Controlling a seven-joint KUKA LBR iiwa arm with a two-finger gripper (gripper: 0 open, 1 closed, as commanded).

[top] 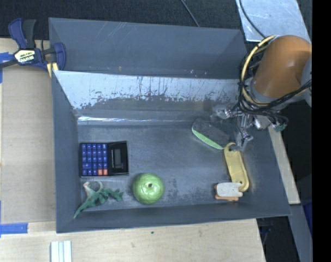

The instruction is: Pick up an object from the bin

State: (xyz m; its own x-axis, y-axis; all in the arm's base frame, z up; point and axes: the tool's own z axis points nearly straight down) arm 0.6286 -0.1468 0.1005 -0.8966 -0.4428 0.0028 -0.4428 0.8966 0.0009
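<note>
The grey metal bin [154, 100] holds a few scattered things: a blue-keyed calculator [103, 159], a green apple [148, 188] and a green toy lizard [96, 198] on the left. On the right, the gripper [242, 137] hangs low at the upper end of a long yellow handle-like piece [236, 169]. I cannot tell whether it is open or gripping. Everything seems to lie on the floor, so the pick looks not yet done.

The bin [154, 53] is grey, its back wall streaked with dark scratches. At lower left, the calculator [104, 159] is black with blue keys and a few orange ones. The apple [148, 189] is bright green, the toy lizard [97, 198] duller green. At right is a mustard-yellow handle [236, 168] with a separate white-and-brown block at its lower end. The arm's cover [283, 64] at upper right is orange.
</note>
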